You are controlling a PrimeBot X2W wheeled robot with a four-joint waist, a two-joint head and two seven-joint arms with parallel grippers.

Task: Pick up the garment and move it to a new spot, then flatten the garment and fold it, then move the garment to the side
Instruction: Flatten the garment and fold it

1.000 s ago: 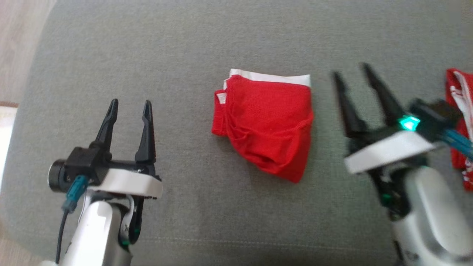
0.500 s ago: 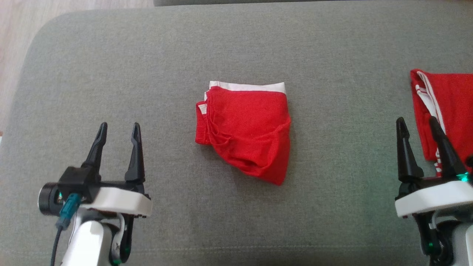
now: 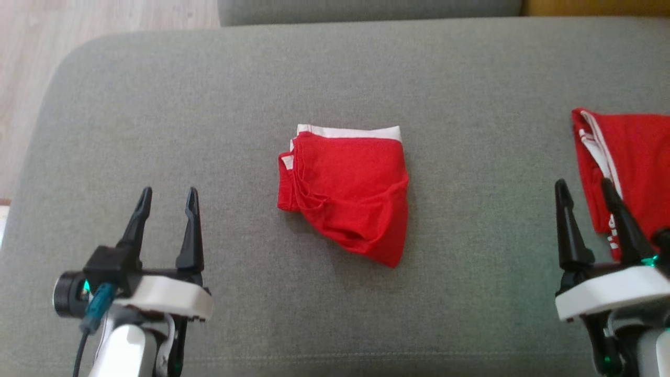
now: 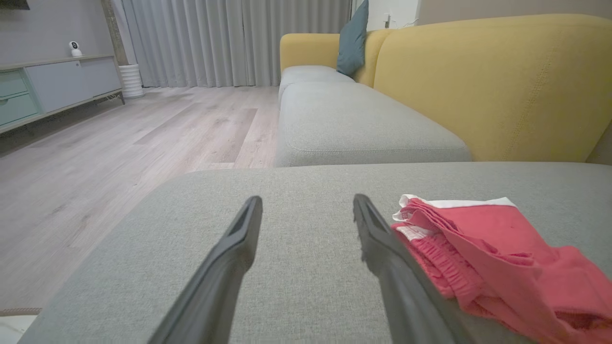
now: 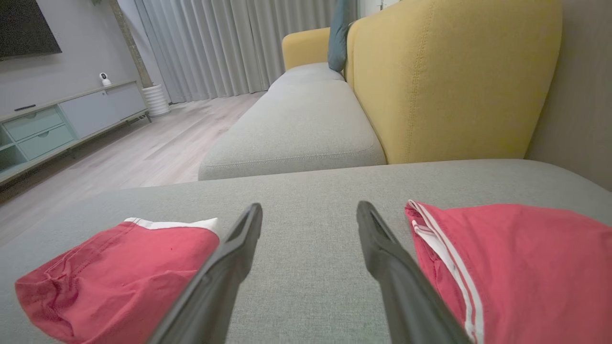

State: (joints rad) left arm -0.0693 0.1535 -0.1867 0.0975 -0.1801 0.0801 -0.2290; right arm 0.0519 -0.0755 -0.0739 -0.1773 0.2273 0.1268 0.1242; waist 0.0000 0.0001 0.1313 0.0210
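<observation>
A red garment [image 3: 348, 191] with a white band along its far edge lies folded in the middle of the grey cushion [image 3: 220, 104]. The left wrist view shows this garment [image 4: 497, 253] just right of my fingers, and the right wrist view has it [image 5: 119, 277] at the lower left. My left gripper [image 3: 166, 195] hovers open and empty at the lower left, well clear of it. Over at the lower right, my right gripper [image 3: 582, 184] also stands open and empty. A second red garment [image 3: 628, 167] with white stripes lies flat at the right edge, beside the right fingers [image 5: 516, 267].
The grey cushion's rounded left end drops to a pale wood floor [image 3: 31, 68]. Another grey seat [image 4: 344, 119] and a yellow backrest [image 4: 487, 81] stand beyond. A low cabinet [image 4: 48, 86] lines the far wall.
The head camera has tilted, so the whole picture has shifted. My right gripper has drawn back from beside the folded garment to the lower right, still open. The left gripper has kept its pose.
</observation>
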